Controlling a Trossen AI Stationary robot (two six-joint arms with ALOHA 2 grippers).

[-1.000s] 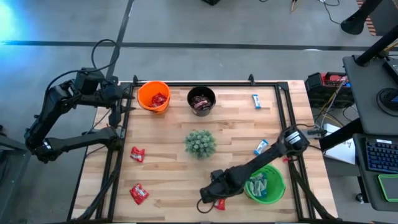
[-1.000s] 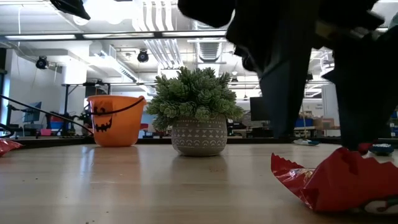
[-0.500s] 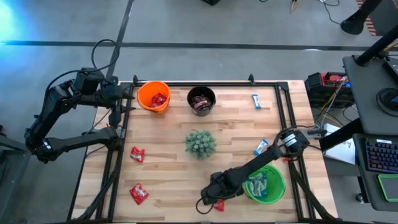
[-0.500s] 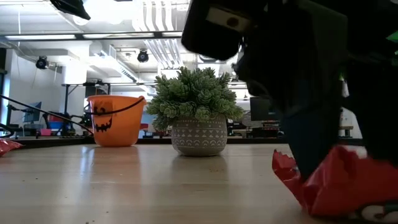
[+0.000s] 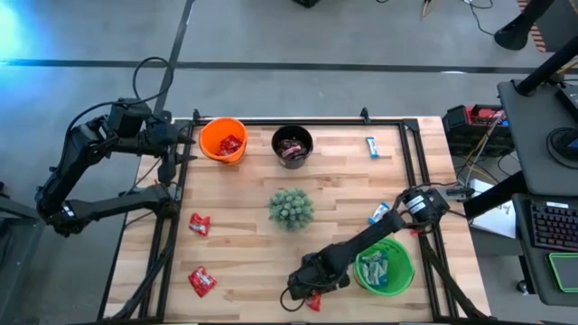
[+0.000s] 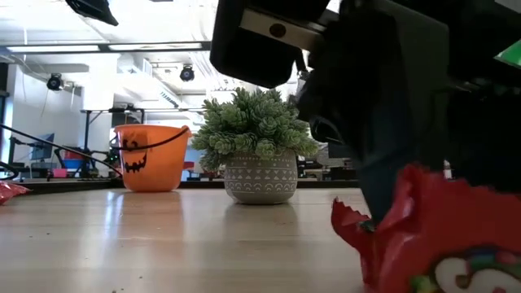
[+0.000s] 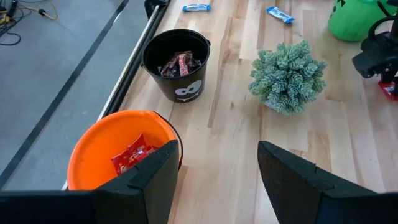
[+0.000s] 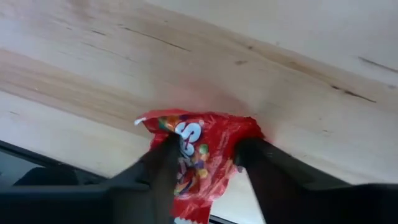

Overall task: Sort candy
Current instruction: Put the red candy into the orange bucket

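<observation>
Right wrist view: your right gripper (image 8: 202,158) has a red candy packet (image 8: 199,149) between its two fingers at the near table edge, the fingers pressing its sides. High view: that packet (image 5: 313,302) lies beside the green bucket (image 5: 386,268), which holds blue-white sweets. Two more red packets (image 5: 200,223) lie on the left boards, two blue-white ones (image 5: 372,146) on the right. Your left gripper (image 7: 214,168) waits half open above the orange bucket (image 5: 223,140), next to the black bucket (image 5: 293,145).

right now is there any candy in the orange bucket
Yes, red-wrapped candy lies inside the orange bucket in the left wrist view.
</observation>
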